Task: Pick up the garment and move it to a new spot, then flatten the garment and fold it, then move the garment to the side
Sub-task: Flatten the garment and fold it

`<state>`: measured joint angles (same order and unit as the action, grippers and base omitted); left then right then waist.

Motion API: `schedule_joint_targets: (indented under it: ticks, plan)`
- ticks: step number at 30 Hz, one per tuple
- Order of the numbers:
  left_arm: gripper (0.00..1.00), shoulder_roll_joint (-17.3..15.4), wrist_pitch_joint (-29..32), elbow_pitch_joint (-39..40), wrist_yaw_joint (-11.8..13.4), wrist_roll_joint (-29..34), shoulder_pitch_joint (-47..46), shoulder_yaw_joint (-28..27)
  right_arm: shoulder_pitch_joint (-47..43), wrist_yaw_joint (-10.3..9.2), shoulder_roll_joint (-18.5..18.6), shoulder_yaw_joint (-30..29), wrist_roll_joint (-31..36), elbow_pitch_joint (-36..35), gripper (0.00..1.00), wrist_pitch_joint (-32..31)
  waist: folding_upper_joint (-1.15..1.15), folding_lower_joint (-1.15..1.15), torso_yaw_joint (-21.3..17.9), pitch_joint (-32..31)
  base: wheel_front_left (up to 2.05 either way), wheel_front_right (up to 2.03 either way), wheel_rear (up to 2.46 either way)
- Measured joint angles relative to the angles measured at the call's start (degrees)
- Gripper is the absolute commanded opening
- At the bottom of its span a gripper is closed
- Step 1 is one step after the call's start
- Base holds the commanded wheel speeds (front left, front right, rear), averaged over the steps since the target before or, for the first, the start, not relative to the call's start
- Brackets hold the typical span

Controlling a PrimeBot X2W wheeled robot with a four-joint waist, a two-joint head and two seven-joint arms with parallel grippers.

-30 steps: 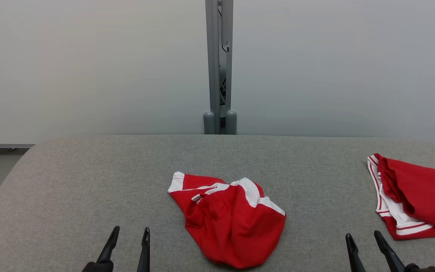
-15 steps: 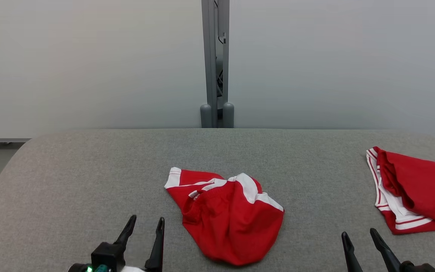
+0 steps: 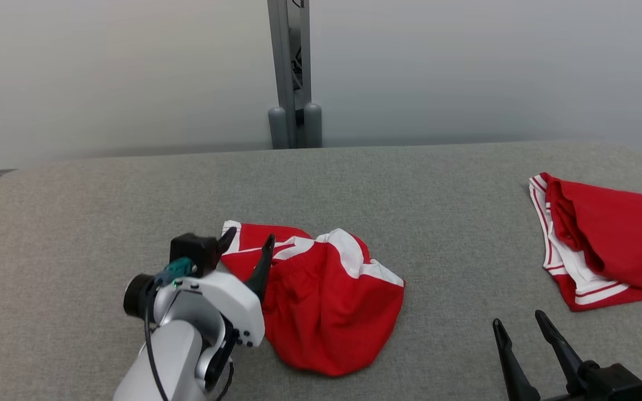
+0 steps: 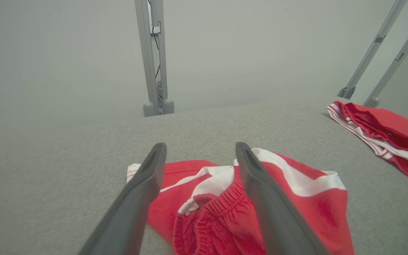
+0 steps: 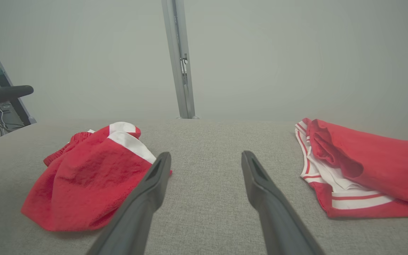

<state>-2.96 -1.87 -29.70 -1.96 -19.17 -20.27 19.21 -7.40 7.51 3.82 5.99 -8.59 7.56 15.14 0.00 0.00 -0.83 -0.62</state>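
Observation:
The garment (image 3: pixel 332 306) is a crumpled pair of red shorts with white trim, lying mid-table. The left wrist view shows its elastic waistband (image 4: pixel 211 212) bunched between the fingers. My left gripper (image 3: pixel 247 239) is open and hovers over the garment's far-left corner, one finger on each side of the white-edged hem, with nothing gripped (image 4: pixel 200 147). My right gripper (image 3: pixel 518 319) is open and empty near the table's front edge, to the right of the garment (image 5: pixel 83 187). In its own wrist view the right gripper (image 5: pixel 205 155) points at bare table.
A second red and white garment (image 3: pixel 605 245) lies folded at the table's right end (image 5: pixel 367 170). The grey fabric table (image 3: pixel 410 184) has rounded far corners. A grey metal post (image 3: pixel 290 67) stands behind it against a pale wall.
The head camera has tilted down and turned. My left arm has reached forward from the front edge to the garment's left corner. The right gripper has stayed low and open.

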Motion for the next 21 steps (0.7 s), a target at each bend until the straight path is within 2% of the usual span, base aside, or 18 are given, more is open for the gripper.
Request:
schedule_joint_targets:
  ticks: [10, 13, 21]
  plan:
    - [1.00, 0.18, 9.21, -10.36, -0.42, -4.79, -16.12, 6.71, 5.49, 0.00, 0.80, 1.57, 0.08, -0.09, 1.00, 0.00, 0.00, 0.00, -3.11, 7.16, 0.00, 0.00, 0.00]
    - [1.00, 0.16, 9.94, -14.00, -0.51, -4.82, -20.13, 8.56, 6.78, 0.00, 0.91, 1.91, 0.07, -0.02, 1.00, 0.00, 0.00, 0.00, -4.21, 9.10, 0.00, 0.00, 0.00]
    - [1.00, 0.18, 14.32, -22.81, -2.11, -5.76, -24.98, 14.71, 8.92, 0.00, 0.84, 2.30, 0.07, 0.23, 1.00, 0.00, 0.00, 0.00, -7.20, 12.85, 0.00, 0.00, 0.00]
